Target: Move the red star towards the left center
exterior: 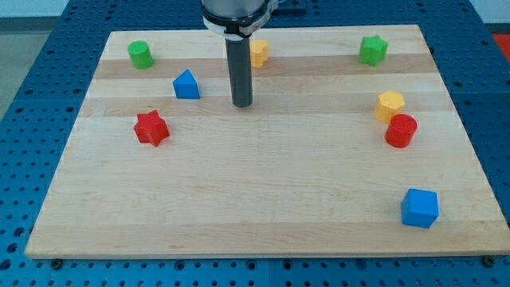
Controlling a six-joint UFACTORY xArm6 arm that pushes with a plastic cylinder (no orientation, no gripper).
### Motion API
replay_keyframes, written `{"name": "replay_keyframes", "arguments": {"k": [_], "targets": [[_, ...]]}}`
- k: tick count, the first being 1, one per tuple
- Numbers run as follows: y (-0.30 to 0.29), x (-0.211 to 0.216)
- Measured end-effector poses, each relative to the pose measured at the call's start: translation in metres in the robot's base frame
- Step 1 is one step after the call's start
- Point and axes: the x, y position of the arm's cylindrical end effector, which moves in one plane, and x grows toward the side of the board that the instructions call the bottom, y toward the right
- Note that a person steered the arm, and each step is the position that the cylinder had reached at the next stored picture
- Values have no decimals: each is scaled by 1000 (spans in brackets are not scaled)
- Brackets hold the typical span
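The red star lies on the wooden board at the view's left, a little above mid-height. My tip stands to the right of the star and slightly above it in the view, well apart from it. The blue block, roughly triangular on top, lies between them, up and to the right of the star and left of my tip. My tip touches no block.
A green cylinder sits at the top left. A yellow block is partly hidden behind the rod. A green star is at the top right. A yellow hexagon touches a red cylinder at the right. A blue cube is at the bottom right.
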Motion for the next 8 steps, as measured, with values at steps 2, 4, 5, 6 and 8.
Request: {"name": "replay_keyframes", "arguments": {"k": [2,4,5,6,8], "targets": [[-42,106],[-92,102],[-100,101],[-113,94],[-140,85]]}}
